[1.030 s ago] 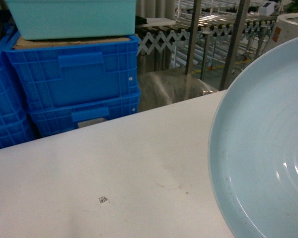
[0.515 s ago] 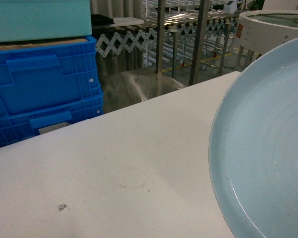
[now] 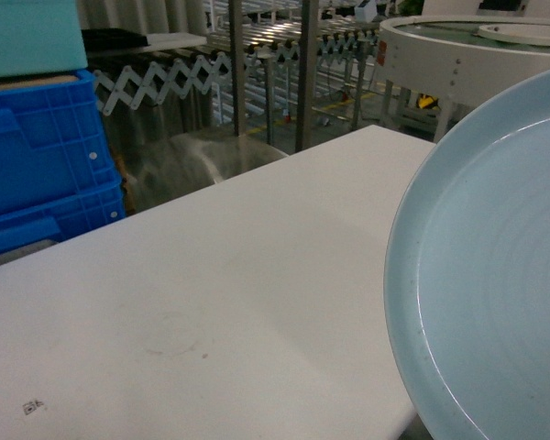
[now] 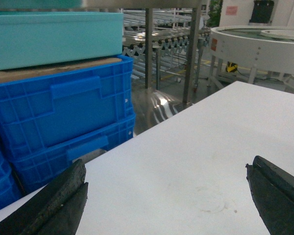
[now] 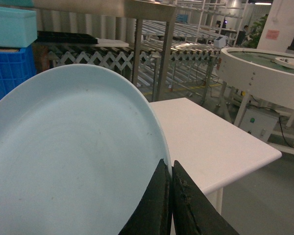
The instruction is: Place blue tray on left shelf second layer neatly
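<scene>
While the blue tray [image 5: 73,152] is held up off the white table [image 3: 211,302], its pale glossy inside fills the right side of the head view and the lower left of the right wrist view. The right gripper [image 5: 170,188] is clenched on the tray's rim — its two dark fingers [image 5: 159,203] are pressed together with the rim's edge pinched between them. The tray tilts, its open face turned towards the cameras, and it overlaps the table's right end in the head view.

The left gripper [image 4: 166,196] hangs over the table with its fingers [image 4: 59,200] spread wide apart, one at the lower left and one at the lower right of its wrist view, nothing between them but bare tabletop. A faint ring mark [image 4: 210,204] shows on the surface there.

Beyond the table's far left edge stand stacked blue crates [image 4: 63,122], with a turquoise box [image 4: 54,36] resting on a brown board on top of them. Behind these rise the steel uprights of a rack [image 3: 307,73], and further back run roller conveyors [image 5: 196,46] with an expanding lattice section [image 3: 156,78]. To the right — well apart from the table — sits a large round white machine [image 4: 259,46]. Which tier of the rack is the second one I cannot tell.
</scene>
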Motion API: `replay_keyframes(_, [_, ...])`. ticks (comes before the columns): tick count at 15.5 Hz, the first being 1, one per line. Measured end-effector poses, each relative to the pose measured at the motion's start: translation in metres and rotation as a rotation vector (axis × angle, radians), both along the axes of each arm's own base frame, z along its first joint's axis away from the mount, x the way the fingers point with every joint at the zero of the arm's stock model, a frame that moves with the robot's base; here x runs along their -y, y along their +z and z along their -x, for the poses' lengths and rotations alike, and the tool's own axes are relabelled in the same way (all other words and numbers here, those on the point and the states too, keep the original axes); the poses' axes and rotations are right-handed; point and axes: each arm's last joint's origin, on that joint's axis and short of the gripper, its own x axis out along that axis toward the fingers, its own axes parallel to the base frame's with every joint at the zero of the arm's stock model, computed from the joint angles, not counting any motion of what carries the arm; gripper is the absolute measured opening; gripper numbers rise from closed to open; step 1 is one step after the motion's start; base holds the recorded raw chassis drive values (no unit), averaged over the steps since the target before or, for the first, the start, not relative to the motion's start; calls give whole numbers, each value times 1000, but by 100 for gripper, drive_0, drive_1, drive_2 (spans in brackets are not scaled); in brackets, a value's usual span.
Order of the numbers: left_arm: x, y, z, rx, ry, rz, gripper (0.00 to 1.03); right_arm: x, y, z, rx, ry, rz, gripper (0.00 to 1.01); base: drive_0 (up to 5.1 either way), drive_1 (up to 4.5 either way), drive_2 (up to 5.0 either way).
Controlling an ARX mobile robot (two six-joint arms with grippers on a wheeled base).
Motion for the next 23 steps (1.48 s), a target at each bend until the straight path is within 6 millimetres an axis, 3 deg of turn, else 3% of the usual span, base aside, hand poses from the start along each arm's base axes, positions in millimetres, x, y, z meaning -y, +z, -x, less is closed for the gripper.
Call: replay_keyframes(23, [0,0,0,0,0,0,98,0,0,0,0,0,0,2,-163,-163,-163])
